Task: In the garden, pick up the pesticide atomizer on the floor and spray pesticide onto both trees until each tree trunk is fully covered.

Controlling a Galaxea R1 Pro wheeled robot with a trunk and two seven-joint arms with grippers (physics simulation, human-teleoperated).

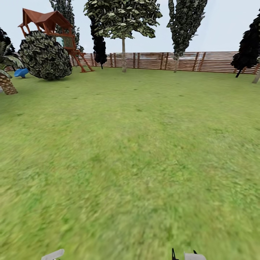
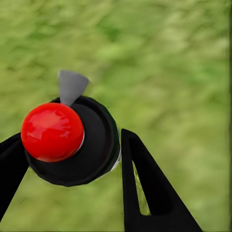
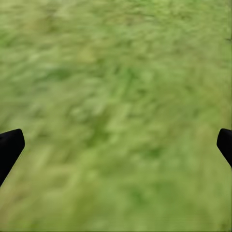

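Note:
In the left wrist view the pesticide atomizer (image 2: 72, 145) is seen from above: a black round cap, a red knob (image 2: 52, 131) and a grey nozzle (image 2: 71, 86). My left gripper (image 2: 67, 147) is shut on it, a black finger on each side, held above the grass. My right gripper (image 3: 116, 140) is open with only lawn between its fingers, and it also peeks in at the head view's lower edge (image 1: 184, 254). Far off by the fence stand two trees with pale bare trunks (image 1: 123, 54) (image 1: 176, 62).
A wide green lawn (image 1: 137, 144) stretches to the brown slat fence (image 1: 213, 62). At the far left are a wooden play tower (image 1: 54, 25), a round bush (image 1: 45, 56), a scaly palm trunk (image 1: 7, 85) and a blue object (image 1: 21, 72). Black cypresses (image 1: 99, 47) (image 1: 249, 47) stand by the fence.

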